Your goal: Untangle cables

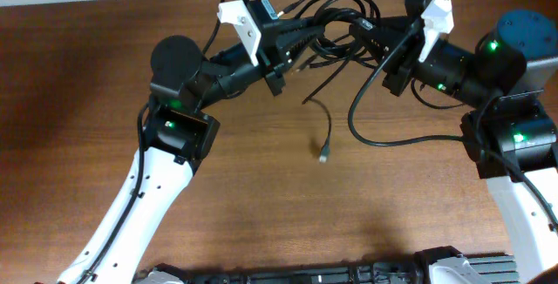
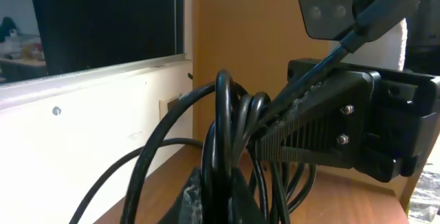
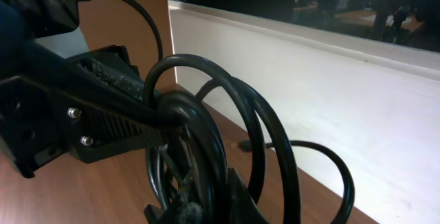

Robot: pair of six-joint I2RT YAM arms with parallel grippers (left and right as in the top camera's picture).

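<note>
The cables (image 1: 336, 18) are a bundle of thin black loops held above the far middle of the wooden table. My left gripper (image 1: 307, 33) is shut on the bundle from the left; the loops (image 2: 223, 135) fill its wrist view. My right gripper (image 1: 362, 31) is shut on the same bundle from the right; the loops (image 3: 206, 135) fill its view too. One cable end with a small plug (image 1: 323, 154) hangs down toward mid-table. The right wrist camera's own cable curves out toward the right arm.
The wooden table (image 1: 87, 101) spreads under both arms. A white wall panel (image 3: 344, 93) runs along the table's far edge. The right arm's base (image 1: 514, 136) stands at the right. A dark strip (image 1: 349, 271) lies at the front edge.
</note>
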